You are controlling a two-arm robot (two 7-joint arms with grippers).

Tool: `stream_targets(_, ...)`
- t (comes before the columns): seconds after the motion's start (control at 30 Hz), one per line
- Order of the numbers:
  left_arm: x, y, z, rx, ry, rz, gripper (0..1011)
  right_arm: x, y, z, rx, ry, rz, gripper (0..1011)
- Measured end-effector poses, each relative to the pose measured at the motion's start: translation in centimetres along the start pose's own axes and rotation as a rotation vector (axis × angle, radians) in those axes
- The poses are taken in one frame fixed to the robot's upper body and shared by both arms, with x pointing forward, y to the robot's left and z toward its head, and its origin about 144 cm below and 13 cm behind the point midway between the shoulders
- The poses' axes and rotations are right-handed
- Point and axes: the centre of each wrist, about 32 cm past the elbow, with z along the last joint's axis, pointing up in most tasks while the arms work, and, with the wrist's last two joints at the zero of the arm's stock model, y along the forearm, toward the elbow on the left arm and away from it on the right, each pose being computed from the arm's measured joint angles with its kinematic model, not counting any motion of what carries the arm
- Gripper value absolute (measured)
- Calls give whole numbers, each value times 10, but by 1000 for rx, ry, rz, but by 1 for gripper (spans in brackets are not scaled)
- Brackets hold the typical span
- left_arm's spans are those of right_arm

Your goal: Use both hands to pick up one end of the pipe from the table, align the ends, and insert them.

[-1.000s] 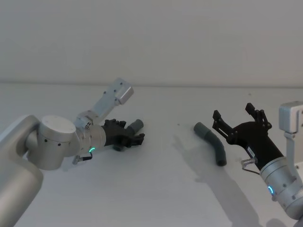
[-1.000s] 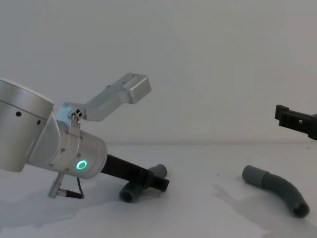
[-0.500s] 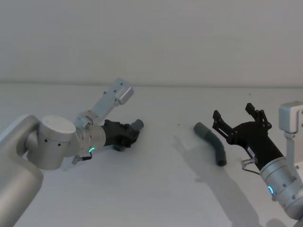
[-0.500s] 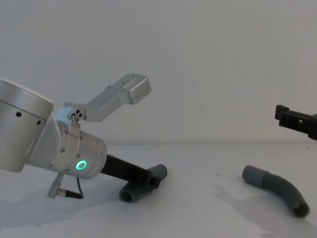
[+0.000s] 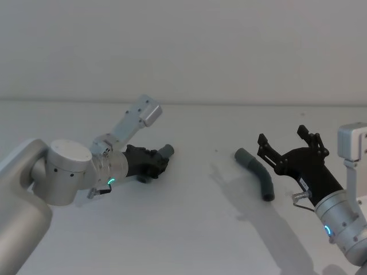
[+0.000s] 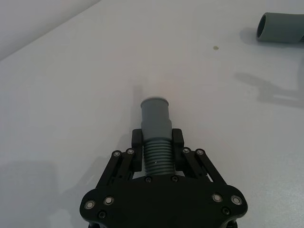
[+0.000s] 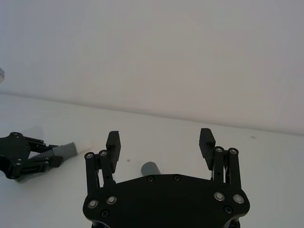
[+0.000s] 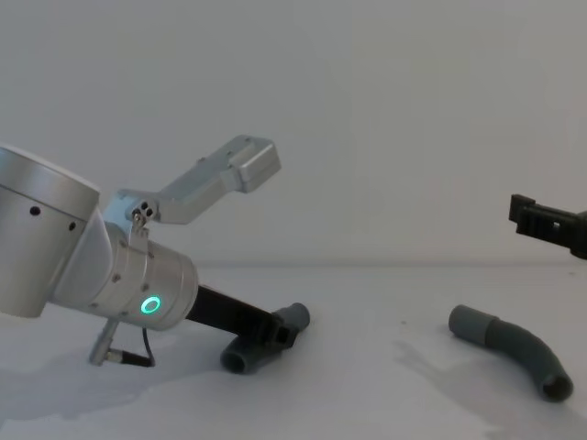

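On the robot's left, the left pipe piece [image 5: 162,155] is being pinched around its ribbed body by the left claw [image 5: 156,165], whose fingers are pressed against it from both sides. The piece is being held low at the white table [image 5: 189,229], and in the chest view its rear end seems to be touching the surface. Its smooth left cuff [image 6: 156,113] is being pointed out past the fingertips, toward the robot's right.

On the robot's right, the right claw [image 5: 284,137] is being held spread wide, gripping nothing. The right pipe piece [image 5: 257,173] is lying flat on the table, just beside this claw on its inner side and lower than the fingers, well apart from the left piece. Its curved long axis is running from the right cuff [image 5: 242,153], at the far end and turned toward the left piece, back to a plain end nearer the robot.

The right claw is judged the nearer one. A short move inward and down across the curve is being called for before the two cuffs can be lined up.
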Motion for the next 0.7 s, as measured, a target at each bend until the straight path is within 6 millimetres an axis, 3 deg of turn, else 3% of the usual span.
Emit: stream_targets(0.7,0,0,0,0,0,1,342,-2,5,15,-204,48,-49,1002)
